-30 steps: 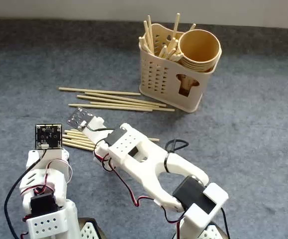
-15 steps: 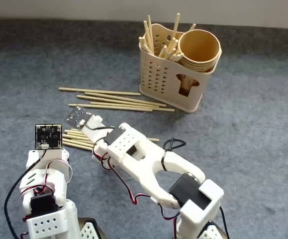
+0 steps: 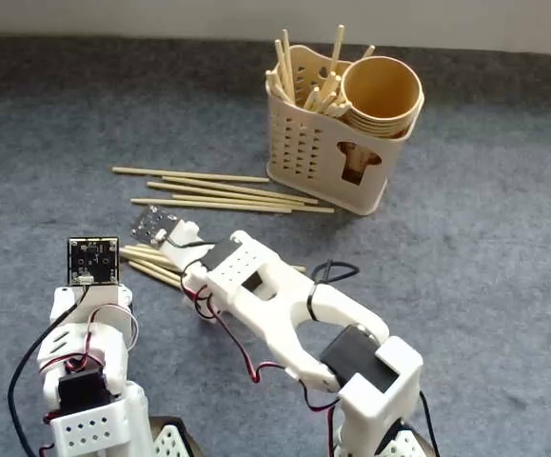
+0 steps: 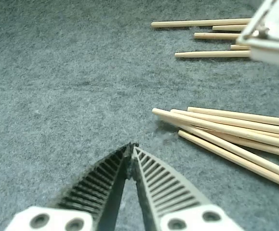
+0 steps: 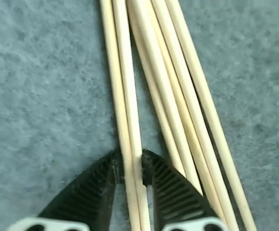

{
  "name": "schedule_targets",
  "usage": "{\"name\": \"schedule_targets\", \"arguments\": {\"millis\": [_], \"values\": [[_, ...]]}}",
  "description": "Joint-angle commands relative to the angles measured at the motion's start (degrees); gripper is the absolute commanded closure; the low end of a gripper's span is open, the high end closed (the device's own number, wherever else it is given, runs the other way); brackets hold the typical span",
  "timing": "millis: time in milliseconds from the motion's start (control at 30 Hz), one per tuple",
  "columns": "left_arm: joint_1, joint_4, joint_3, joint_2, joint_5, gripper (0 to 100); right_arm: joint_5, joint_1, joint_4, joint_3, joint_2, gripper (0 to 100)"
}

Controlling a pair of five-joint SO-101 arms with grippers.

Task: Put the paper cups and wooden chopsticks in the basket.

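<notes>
So this is the grab step for the sticks. The right pincer (image 5: 128, 163) is down on the bench (image 3: 503, 190), closed narrow around a pair of chopsticks (image 5: 125, 96) at the edge of the near bundle (image 5: 178, 96). The rest of that bundle lies just beside the pincer, touching the pair. From the wrist view I can't say how firm the squeeze is, but the tips look like they meet the wood on both sides.

The paper cups (image 3: 382, 90) already sit stacked in the basket (image 3: 323, 162) with a bunch of sticks, well beyond the pincer. A loose row (image 3: 218, 190) of sticks lies between the pincer and the basket.

I reckon the next move needs a clean lift without dragging the neighbours, then a carry over that row and tipping the pair upright to drop it in.

The right arm (image 3: 285, 305) stretches low and long from its base, wrist angled down. The left arm (image 3: 89, 352) is folded near its base. The left pincer (image 4: 131, 147) is closed tip to tip on nothing, over bare bench, with the bundle off to its side.
</notes>
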State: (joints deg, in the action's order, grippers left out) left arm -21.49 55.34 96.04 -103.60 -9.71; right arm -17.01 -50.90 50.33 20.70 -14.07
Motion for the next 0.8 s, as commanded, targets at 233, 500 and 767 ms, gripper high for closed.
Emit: {"name": "schedule_targets", "arguments": {"millis": [233, 500, 767], "values": [[0.7, 0.3, 1.1, 0.3, -0.4, 99, -10.7, 3.7, 17.8, 0.6, 13.4, 99.3], [0.7, 0.3, 1.1, 0.3, -0.4, 99, -11.8, 10.7, 20.8, 0.5, 22.6, 99.3], [0.7, 0.3, 1.1, 0.3, -0.4, 99, -6.2, 15.5, 17.9, 0.7, 32.0, 99.3]]}}
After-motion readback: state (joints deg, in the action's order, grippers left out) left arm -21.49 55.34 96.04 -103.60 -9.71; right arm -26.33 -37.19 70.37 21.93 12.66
